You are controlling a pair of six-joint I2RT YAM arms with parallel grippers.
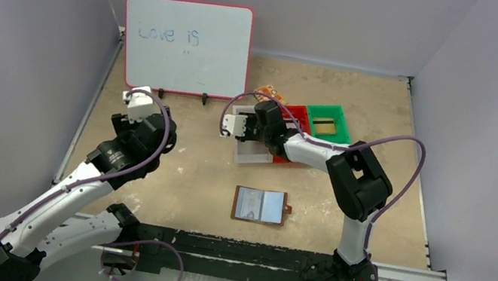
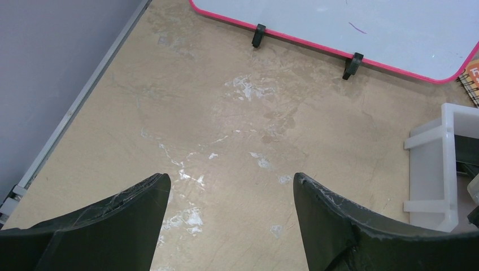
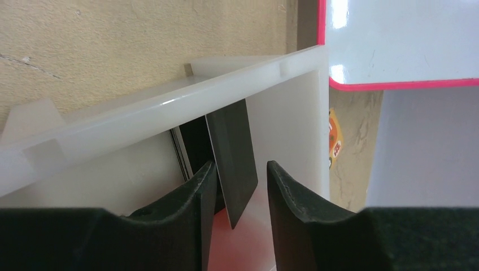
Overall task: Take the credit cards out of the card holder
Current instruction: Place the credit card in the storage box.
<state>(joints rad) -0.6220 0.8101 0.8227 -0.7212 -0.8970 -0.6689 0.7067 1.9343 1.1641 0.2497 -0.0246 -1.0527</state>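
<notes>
The card holder (image 1: pixel 260 206) lies open and flat on the table in front of the arm bases, its pale pockets up and its snap tab at the right. My right gripper (image 1: pixel 244 129) reaches into the white bin (image 1: pixel 251 158). In the right wrist view a dark credit card (image 3: pixel 234 152) stands on edge between the fingers of the right gripper (image 3: pixel 240 166); it leans against the left finger, with a gap to the right one. A gold-olive card (image 1: pixel 322 127) lies in the green bin (image 1: pixel 329 122). My left gripper (image 2: pixel 230 178) hovers open over bare table, holding nothing.
A pink-framed whiteboard (image 1: pixel 185 46) stands on black feet at the back left. A red bin (image 1: pixel 302 115) sits between the white and green bins. An orange patterned spiral notebook lies behind them. The white bin's wall (image 2: pixel 443 164) is to the right of my left gripper.
</notes>
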